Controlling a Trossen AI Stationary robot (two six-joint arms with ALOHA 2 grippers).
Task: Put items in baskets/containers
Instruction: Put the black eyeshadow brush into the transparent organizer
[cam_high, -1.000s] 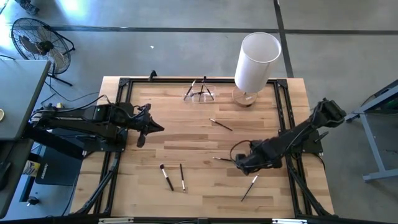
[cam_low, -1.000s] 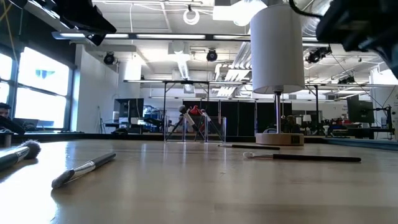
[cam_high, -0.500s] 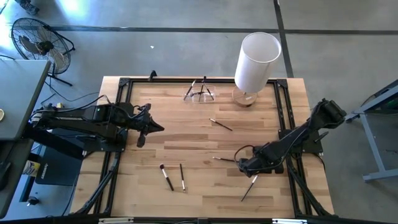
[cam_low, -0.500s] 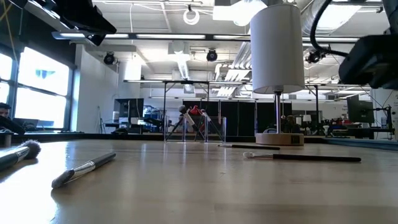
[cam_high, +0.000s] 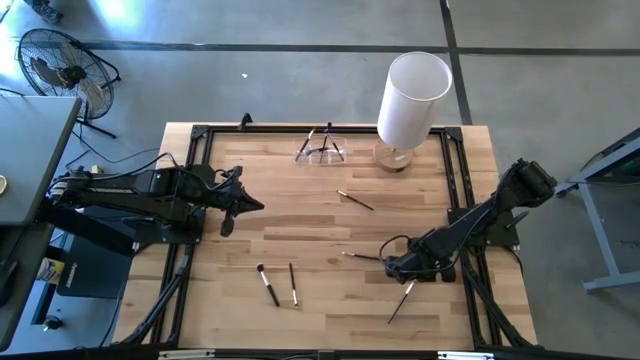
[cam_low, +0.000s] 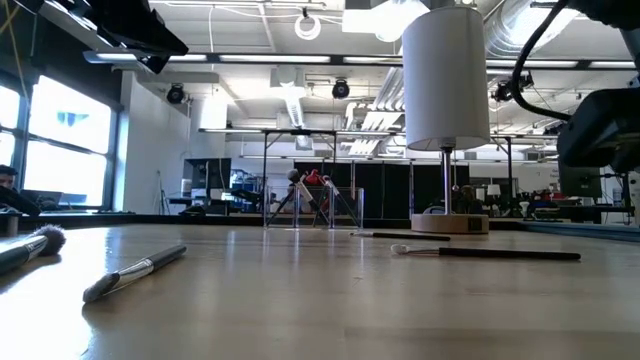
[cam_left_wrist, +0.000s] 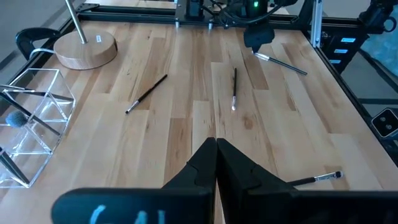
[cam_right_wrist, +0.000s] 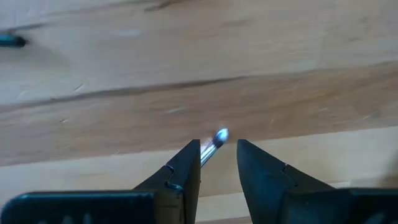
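Note:
Several thin makeup brushes lie flat on the wooden table: one (cam_high: 357, 200) toward the far side, one (cam_high: 355, 256) in the middle, two (cam_high: 268, 284) (cam_high: 293, 283) near the front, and one (cam_high: 400, 302) at the front right. My right gripper (cam_right_wrist: 217, 158) points down over that last brush's far end (cam_right_wrist: 219, 135), open, with a finger on either side. The clear holder (cam_high: 322, 150) at the far edge has a few brushes leaning in it. My left gripper (cam_left_wrist: 216, 163) hangs shut above the table's left side. My right gripper comes from above with its fingers on either side of the brush's shiny far end (cam_right_wrist: 211, 146), which lies on the table. One finger (cam_right_wrist: 186, 165) is right beside it, and I cannot tell whether it touches.
A tall white cylinder (cam_high: 412, 98) on a round wooden base (cam_left_wrist: 86, 50) stands at the far right, beside the holder. Black frame rails (cam_high: 455, 190) run along the table's edges. Bare wood lies between the brushes in the middle.
My right gripper has come down toward the table and a little toward the near edge, ending over the far end of the front-right brush. The brushes lie where they were.

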